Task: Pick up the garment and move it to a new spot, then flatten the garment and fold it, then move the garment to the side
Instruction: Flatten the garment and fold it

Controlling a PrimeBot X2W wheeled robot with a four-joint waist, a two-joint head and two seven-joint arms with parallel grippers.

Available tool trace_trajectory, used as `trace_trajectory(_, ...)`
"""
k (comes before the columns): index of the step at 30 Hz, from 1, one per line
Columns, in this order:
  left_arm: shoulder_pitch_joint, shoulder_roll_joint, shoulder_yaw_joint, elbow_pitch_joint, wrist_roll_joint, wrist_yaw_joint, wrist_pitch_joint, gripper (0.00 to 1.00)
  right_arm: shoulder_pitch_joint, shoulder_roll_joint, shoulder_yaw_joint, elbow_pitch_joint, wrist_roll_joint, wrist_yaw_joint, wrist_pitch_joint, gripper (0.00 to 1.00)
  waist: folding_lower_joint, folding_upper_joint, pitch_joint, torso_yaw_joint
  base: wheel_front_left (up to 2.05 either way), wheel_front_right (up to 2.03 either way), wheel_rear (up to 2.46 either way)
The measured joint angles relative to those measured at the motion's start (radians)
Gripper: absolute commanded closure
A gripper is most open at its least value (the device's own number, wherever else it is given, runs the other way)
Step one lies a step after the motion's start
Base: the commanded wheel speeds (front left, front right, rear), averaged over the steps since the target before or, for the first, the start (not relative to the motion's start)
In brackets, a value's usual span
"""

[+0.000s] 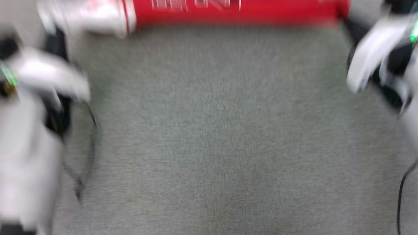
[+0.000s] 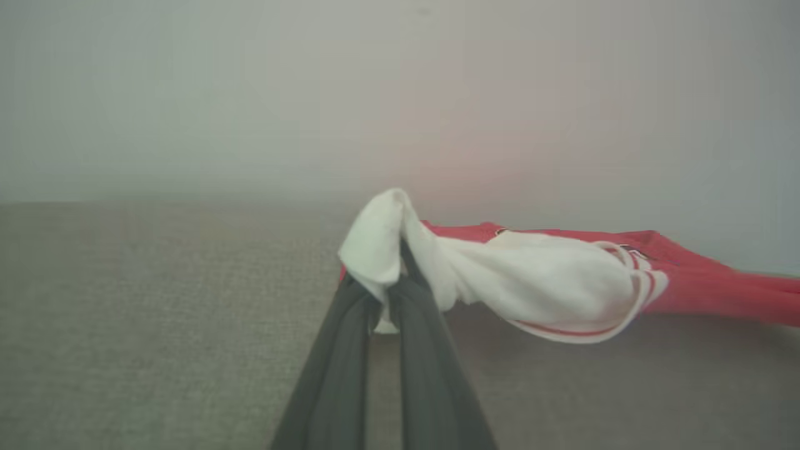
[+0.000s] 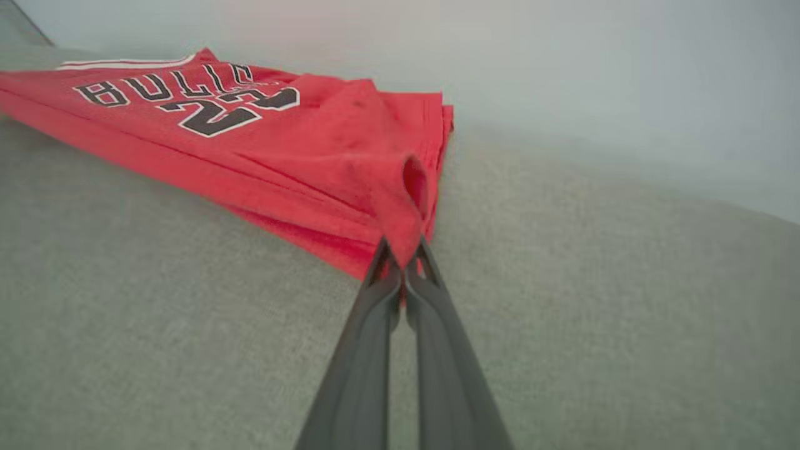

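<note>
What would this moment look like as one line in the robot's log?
red Bulls jersey: held at both ends | left gripper: shut on white sleeve | right gripper: shut on red edge

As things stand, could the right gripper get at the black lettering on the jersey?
Probably not right away: the right gripper is shut on a red corner of the jersey. The lettering lies uncovered, so letting go would likely free the way.
</note>
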Motion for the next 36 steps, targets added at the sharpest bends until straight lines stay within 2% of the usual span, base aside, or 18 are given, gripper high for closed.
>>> trace_trajectory(2, 0.208, -0.015, 0.009, -0.082, -0.018, 0.025, -0.002, 1.0, 0.15, -0.029, 0.02, -0.05, 0.03, 0.0, 0.013, 1.0, -0.0001, 0.0, -0.082, 0.005, 0.0, 0.0, 0.0)
trace_trajectory(9, 0.647, -0.029, 0.015, -0.326, -0.059, 0.13, 0.05, 1.0, 0.459, -0.067, -0.012, -0.148, 0.062, 0.001, 0.064, 1.0, -0.0004, 0.0, -0.267, 0.018, 0.0, 0.0, 0.0)
trace_trajectory(16, 0.987, -0.014, 0.013, -0.621, -0.088, 0.255, 0.163, 1.0, 0.766, -0.085, -0.151, -0.28, 0.05, 0.002, 0.123, 1.0, -0.0006, 0.0, -0.401, 0.042, 0.0, 0.0, 0.0)
trace_trajectory(20, 1.16, 0.002, 0.012, -0.796, -0.1, 0.337, 0.237, 1.0, 1.013, -0.051, -0.293, -0.404, 0.001, 0.002, 0.188, 1.0, -0.0005, 0.0, -0.454, 0.063, 0.0, 0.0, 0.0)
trace_trajectory(24, 1.226, 0.017, 0.016, -0.89, -0.105, 0.379, 0.277, 1.0, 1.156, 0.005, -0.411, -0.531, -0.066, 0.001, 0.264, 1.0, -0.0005, 0.0, -0.461, 0.069, 0.0, 0.0, 0.0)
trace_trajectory(27, 1.216, 0.029, 0.015, -0.928, -0.108, 0.384, 0.299, 1.0, 1.187, 0.054, -0.471, -0.62, -0.117, 0.0, 0.329, 1.0, -0.0004, 0.0, -0.445, 0.063, 0.0, 0.0, 0.0)
trace_trajectory(31, 1.132, 0.04, 0.011, -0.927, -0.108, 0.367, 0.321, 1.0, 1.162, 0.104, -0.51, -0.692, -0.175, 0.0, 0.39, 1.0, -0.0001, 0.0, -0.411, 0.056, 0.0, 0.0, 0.0)
trace_trajectory(36, 0.989, 0.048, -0.009, -0.863, -0.104, 0.325, 0.34, 1.0, 1.066, 0.129, -0.514, -0.695, -0.221, 0.0, 0.421, 1.0, 0.0, 0.0, -0.351, 0.052, 0.0, 0.0, 0.0)
